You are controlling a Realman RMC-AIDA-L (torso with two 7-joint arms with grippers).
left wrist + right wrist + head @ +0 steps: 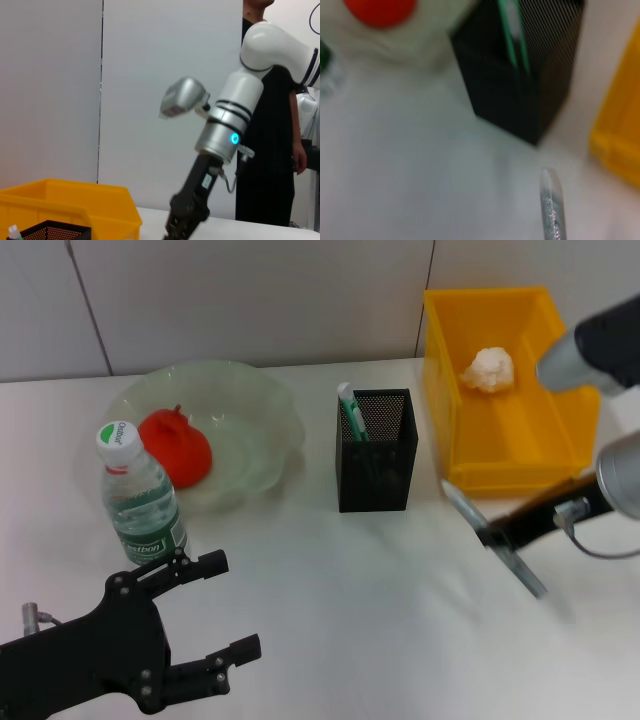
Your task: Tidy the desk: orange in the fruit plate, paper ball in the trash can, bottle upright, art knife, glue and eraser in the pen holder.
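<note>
My right tool [492, 534] grips the art knife [494, 538] mid-body for the pen holder [376, 452]; left tool [215, 610] wide, idle.

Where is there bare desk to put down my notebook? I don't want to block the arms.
Bare desk lies in the middle front, bordered by the pen holder, the bottle and the open left gripper. A smaller strip runs between the fruit plate and the pen holder. It is crowded near the trash can, where the right gripper holds the art knife.
</note>
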